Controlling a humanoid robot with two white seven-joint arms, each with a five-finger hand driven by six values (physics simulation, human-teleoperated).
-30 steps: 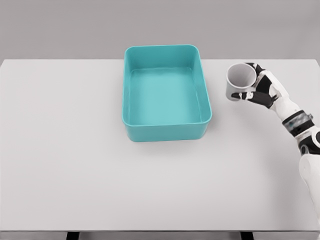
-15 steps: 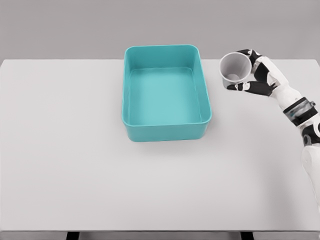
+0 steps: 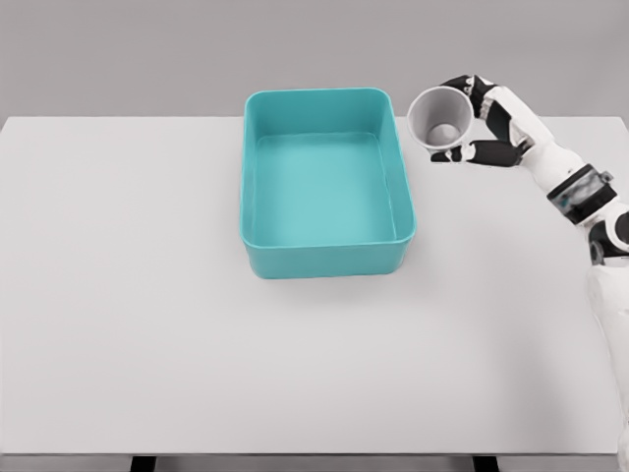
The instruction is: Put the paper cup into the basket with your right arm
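Right hand (image 3: pixel 479 123) is gripping the smooth grey paper cup (image 3: pixel 441 119) (round mouth tilted toward camera), just right of the glossy teal rectangular basket (image 3: pixel 326 258).

The tabletop (image 3: pixel 147 324) is a flat, white, rectangular surface spanning the full width of the view. One item rests directly on it: a teal rectangular basket (image 3: pixel 324 258), open side up, positioned toward the far edge, near centre.
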